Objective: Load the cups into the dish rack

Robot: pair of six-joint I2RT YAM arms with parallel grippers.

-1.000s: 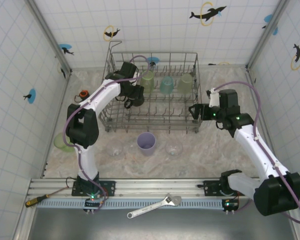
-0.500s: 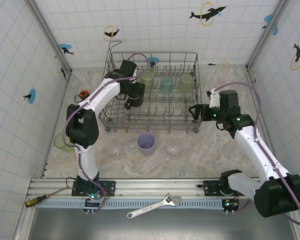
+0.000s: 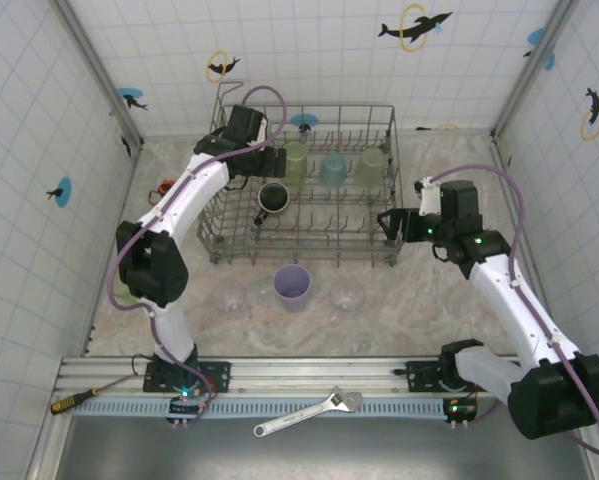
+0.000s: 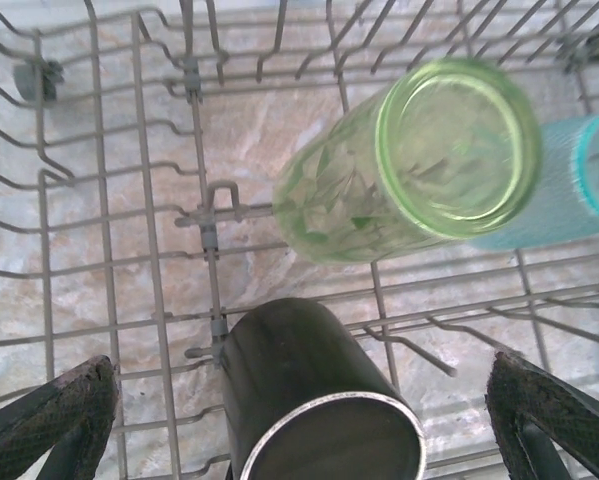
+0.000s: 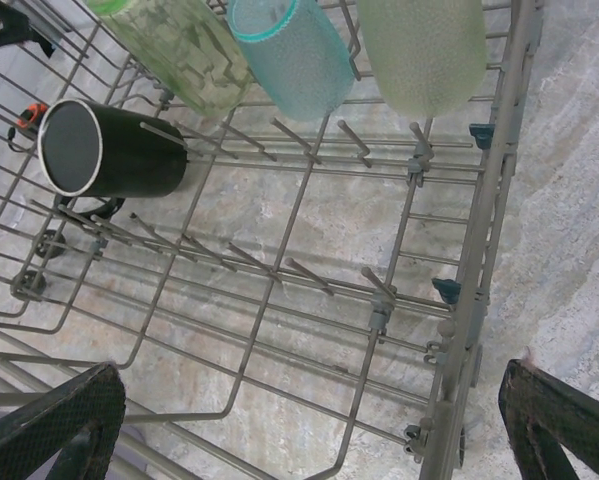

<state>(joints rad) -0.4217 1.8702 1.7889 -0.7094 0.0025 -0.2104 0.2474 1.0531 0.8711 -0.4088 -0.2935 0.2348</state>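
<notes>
Lifting left claw [image 4: 299, 372] up and back off black cup [image 5: 119, 150], leaving it standing upright in dish rack [image 3: 301, 256], just below that wide-open, empty claw. Hovering right claw [image 5: 311, 374], likewise spread wide and empty, above rack's corner.

Robot lab: tiled walls [image 3: 309, 70], mounting rail [image 3: 299, 378]

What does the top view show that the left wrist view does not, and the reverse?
Top, not wrist: a purple cup and two clear cups on the table before the rack, a wrench, the right arm. Wrist, not top: the open left fingers, their pads textured, either side of the black cup. Both: the black cup, the green cup and the teal cup in the rack.
</notes>
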